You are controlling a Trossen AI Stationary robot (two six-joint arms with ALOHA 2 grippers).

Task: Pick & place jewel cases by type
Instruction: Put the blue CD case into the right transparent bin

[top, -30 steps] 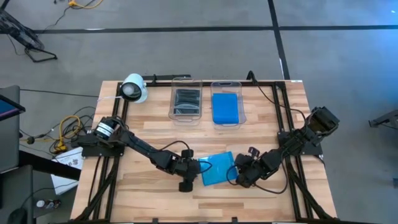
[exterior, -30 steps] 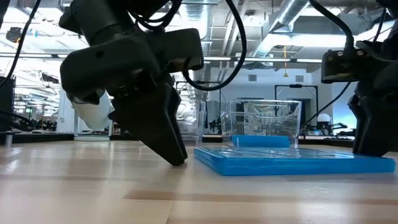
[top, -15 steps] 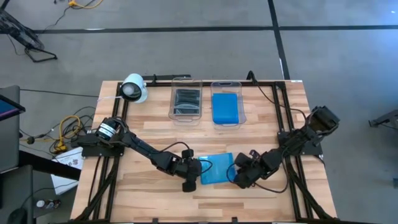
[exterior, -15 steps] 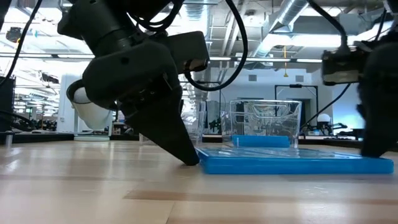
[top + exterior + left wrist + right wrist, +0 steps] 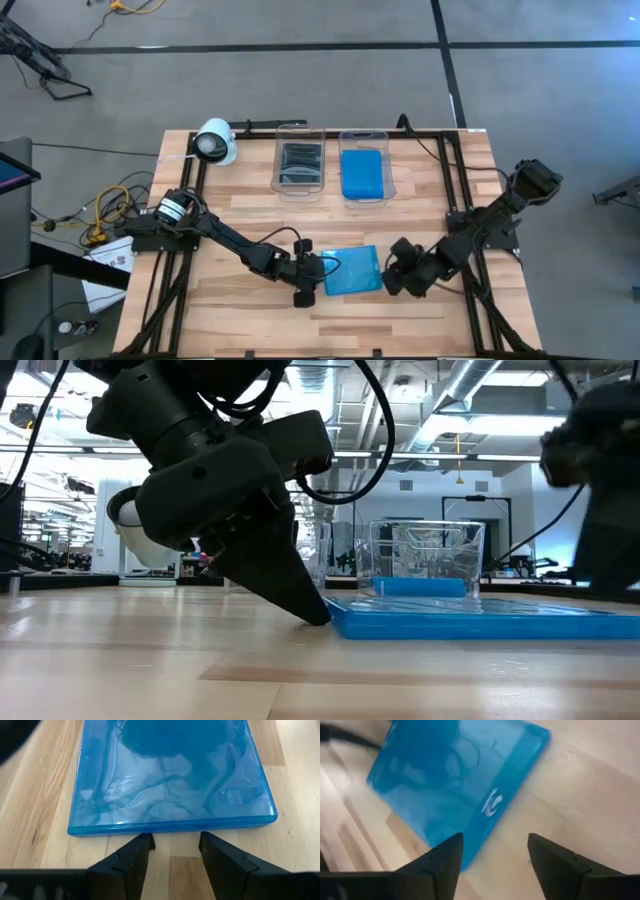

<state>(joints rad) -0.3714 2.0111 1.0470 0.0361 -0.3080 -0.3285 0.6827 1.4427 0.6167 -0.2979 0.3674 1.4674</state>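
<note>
A translucent blue jewel case [image 5: 352,270] lies flat on the wooden table near its front middle. My left gripper [image 5: 318,272] slants down at the case's left edge, open, with its fingertips at table level. My right gripper [image 5: 391,277] stands open just off the case's right edge; in the right wrist view the case [image 5: 455,775] lies ahead of its spread fingers. Whether the right gripper touches the case I cannot tell. My left gripper has its two open fingertips [image 5: 146,840] against the blue jewel case's left edge [image 5: 155,827], near the middle of that edge. The fingers slant down from the table's left. Nothing is pinched between them. The case lies flat on the table.
Two clear tubs stand at the far middle of the table. The left tub [image 5: 299,165] holds dark cases and the right tub [image 5: 362,172] holds a blue one. A white round object [image 5: 215,142] sits at the far left. Black frame rails run along both table sides.
My left gripper has sunk and gone toward the table's right edge, and the blue case has slid that way and turned squarer to the table. My right gripper has risen a little and rolled.
</note>
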